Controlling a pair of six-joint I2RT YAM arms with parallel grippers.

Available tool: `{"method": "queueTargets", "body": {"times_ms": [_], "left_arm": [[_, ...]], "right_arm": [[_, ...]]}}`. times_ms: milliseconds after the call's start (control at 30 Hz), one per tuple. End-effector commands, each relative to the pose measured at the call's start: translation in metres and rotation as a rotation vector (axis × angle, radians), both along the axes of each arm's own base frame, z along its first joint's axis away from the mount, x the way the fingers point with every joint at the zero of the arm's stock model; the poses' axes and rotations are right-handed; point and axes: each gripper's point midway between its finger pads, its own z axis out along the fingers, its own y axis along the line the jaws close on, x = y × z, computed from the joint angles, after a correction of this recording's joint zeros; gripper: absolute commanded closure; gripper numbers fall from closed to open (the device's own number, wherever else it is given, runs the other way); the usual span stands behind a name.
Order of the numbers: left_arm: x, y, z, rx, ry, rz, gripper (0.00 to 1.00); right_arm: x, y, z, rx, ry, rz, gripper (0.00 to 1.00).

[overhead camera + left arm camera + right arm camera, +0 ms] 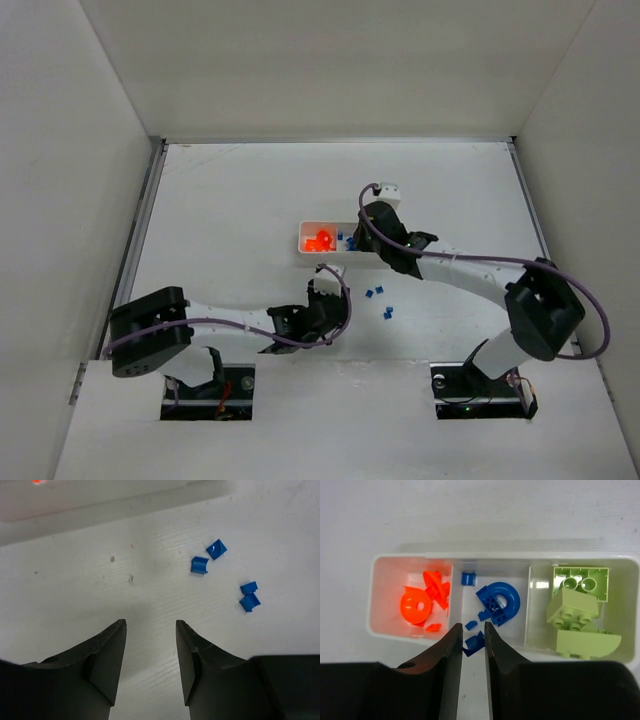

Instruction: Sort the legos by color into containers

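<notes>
This is a robotics lab test cell. A bare white counter (250, 200) is boxed in on three sides by plain white walls (340, 70). A left arm (230, 318) and a right arm (470, 268) are bolted at its near edge, with purple cables (605, 318) looped along them and exposed electronics (225, 388) at their bases.

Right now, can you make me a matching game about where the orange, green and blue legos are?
Things:
1. orange legos
2. lime-green legos
3. four loose blue legos
4. small blue lego

Places:
A. on the bare table, outside the tray
B. between the fingers of the right gripper
C. the tray's right-end compartment, in the right wrist view
D. the tray's left-end compartment, in the right wrist view

Pairs: 1-D, 2-C, 3-A, 4-B
</notes>
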Motion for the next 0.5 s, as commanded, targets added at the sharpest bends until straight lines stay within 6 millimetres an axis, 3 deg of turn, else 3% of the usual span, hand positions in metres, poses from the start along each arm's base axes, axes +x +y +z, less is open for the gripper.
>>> {"method": "queueTargets", "body": {"times_ms": [0, 233, 367, 467], "left_arm": [[0.002, -0.021, 0.009, -0.048, -0.031, 0.018, 0.58], [-0.004, -0.049, -0.005, -0.007, -0.012, -0.036, 0.55], [-0.006, -0.062, -0.012, 0.025, -0.013, -0.073, 0.54], [-0.002, -0.068, -0.016, 0.05, -0.017, -0.079, 0.54]], "right_arm": [[0.023, 0.01, 0.003, -0.013, -0.032, 0.021, 0.74], [0.03, 0.012, 0.019, 0.021, -0.076, 0.012, 0.57], [0.015, -0.002, 0.017, 0.026, -0.078, -0.001, 0.57], [-0.005, -0.023, 0.012, 0.043, -0.089, -0.043, 0.64]]}}
